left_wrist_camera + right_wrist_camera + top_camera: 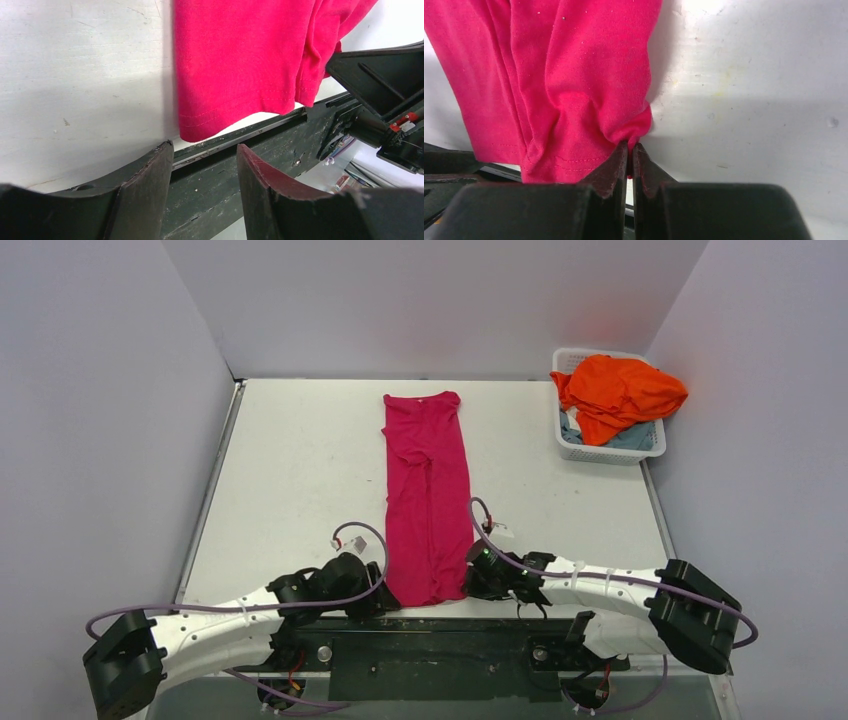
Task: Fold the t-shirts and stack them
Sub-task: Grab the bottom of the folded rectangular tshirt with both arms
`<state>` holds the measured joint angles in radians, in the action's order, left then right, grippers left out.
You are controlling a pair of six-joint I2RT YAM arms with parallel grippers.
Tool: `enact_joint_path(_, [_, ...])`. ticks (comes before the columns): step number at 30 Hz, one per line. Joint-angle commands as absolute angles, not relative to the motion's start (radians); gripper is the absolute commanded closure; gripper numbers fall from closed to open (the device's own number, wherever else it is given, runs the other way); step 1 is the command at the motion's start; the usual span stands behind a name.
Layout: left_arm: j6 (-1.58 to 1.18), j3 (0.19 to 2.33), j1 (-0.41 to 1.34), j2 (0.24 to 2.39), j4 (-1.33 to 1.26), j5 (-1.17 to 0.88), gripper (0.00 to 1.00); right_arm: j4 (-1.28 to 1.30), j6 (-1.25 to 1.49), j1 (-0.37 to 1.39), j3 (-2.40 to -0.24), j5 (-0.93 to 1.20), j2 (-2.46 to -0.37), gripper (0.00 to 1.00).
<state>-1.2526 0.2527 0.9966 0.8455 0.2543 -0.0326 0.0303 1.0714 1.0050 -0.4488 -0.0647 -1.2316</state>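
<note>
The magenta-pink t-shirt point(430, 495) lies folded into a long narrow strip down the middle of the table, its hem at the near edge. My right gripper point(474, 578) is shut on the hem's right corner, and the cloth point(574, 90) bunches at the fingertips point(621, 152). My left gripper point(382, 592) is open and empty just short of the hem's left corner point(200, 132). The bright orange t-shirt point(620, 390) is heaped in the basket over the pale blue-grey one point(628, 437).
The white lattice basket point(606, 452) stands at the table's back right corner. Walls close in the table on the left, back and right. The dark mounting rail point(430, 635) runs along the near edge.
</note>
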Motion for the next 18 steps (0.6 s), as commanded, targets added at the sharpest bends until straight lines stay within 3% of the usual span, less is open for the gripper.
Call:
enact_joint_path(1, [-1.251, 0.277, 1.005, 0.853, 0.302, 0.058, 0.43, 0.095, 1.174, 1.029, -0.387, -0.110, -1.211, 1.00])
enact_joint_path(6, [-1.248, 0.294, 1.006, 0.831, 0.376, 0.121, 0.44, 0.150, 1.219, 1.032, -0.375, -0.132, -1.154, 1.00])
enact_joint_path(13, [-1.274, 0.258, 1.006, 0.900, 0.184, 0.077, 0.47, 0.150, 1.282, 1.044, -0.362, -0.125, -1.113, 1.00])
enact_joint_path(18, [-1.271, 0.273, 1.007, 0.942, 0.178, 0.107, 0.64, 0.151, 1.298, 1.052, -0.357, -0.138, -1.098, 1.00])
